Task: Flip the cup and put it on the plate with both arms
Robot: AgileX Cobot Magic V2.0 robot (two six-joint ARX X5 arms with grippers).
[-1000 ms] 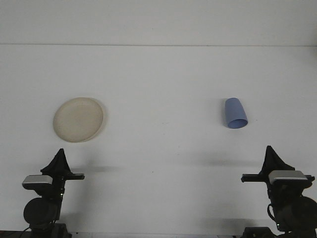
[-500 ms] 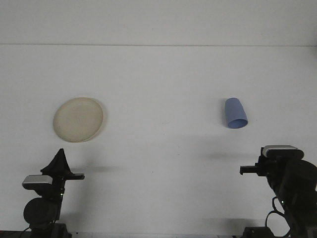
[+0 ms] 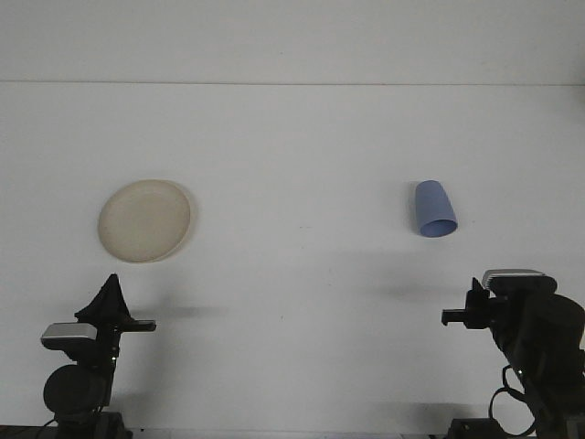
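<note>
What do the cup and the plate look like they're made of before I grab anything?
The blue cup, lying on its side, looks like matte plastic: uniform colour, soft shading, no glints. The cream plate looks like plastic or melamine with a dull finish, evenly toned and faintly mottled. Ceramic cannot be ruled out from this view.

Bright, even light from overhead washes the white table (image 3: 292, 274) almost flat — no glare spots anywhere. Shadows are soft: a thin dark crescent hugs the right edge of the plate (image 3: 145, 220), and faint grey smudges lie on the near surface beside both arms. The picture is slightly grainy — edges a little soft throughout.
</note>
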